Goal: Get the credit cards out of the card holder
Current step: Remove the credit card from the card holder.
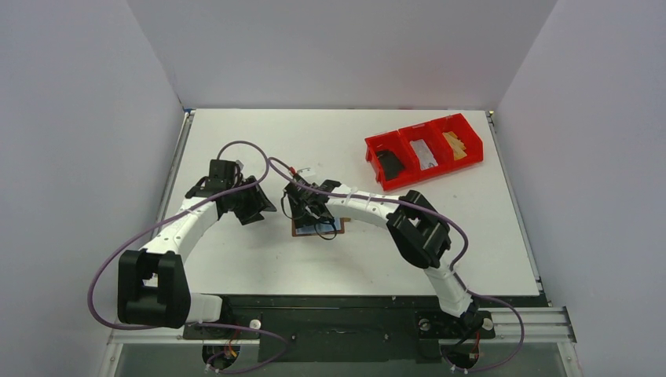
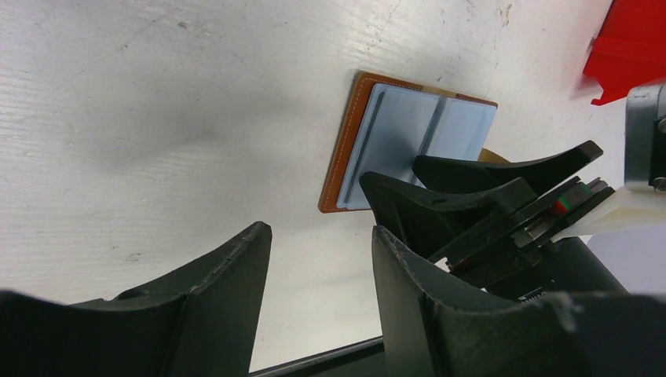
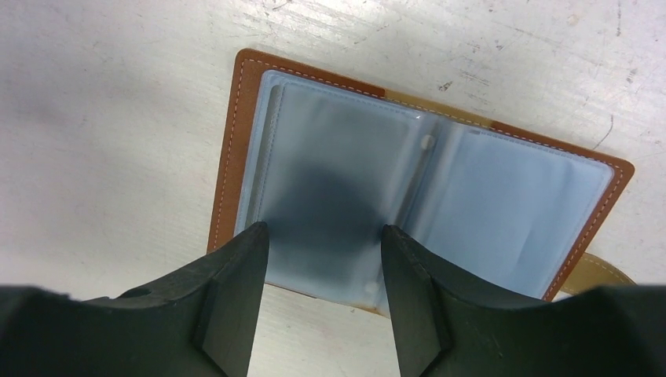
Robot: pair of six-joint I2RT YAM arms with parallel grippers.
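The card holder point(image 1: 318, 228) lies opened flat near the middle of the white surface point(image 1: 259, 141), pale grey-blue pockets facing up inside a brown stitched border. In the right wrist view its small closing tab point(image 3: 601, 273) sticks out from the corner at 4 o'clock.

The right jaws hang right over the card holder, spread apart with nothing pinched between them. Their two dark fingers point(image 3: 236, 298) straddle the near edge of the left-hand pocket, which carries a dark shade. Whether the tips touch the pocket cannot be told.

The left jaws sit just beside the card holder at its 9 o'clock in the top view, clear of it. They too stand spread and grip nothing, and their fingers point(image 2: 236, 275) hover over bare surface.

A red three-compartment bin point(image 1: 369, 148) rests well apart, toward 2 o'clock from the card holder. Its compartments hold a black item point(image 1: 390, 163), a grey item point(image 1: 425, 153) and a tan item point(image 1: 454, 144). Whether these are the credit cards is too small to tell
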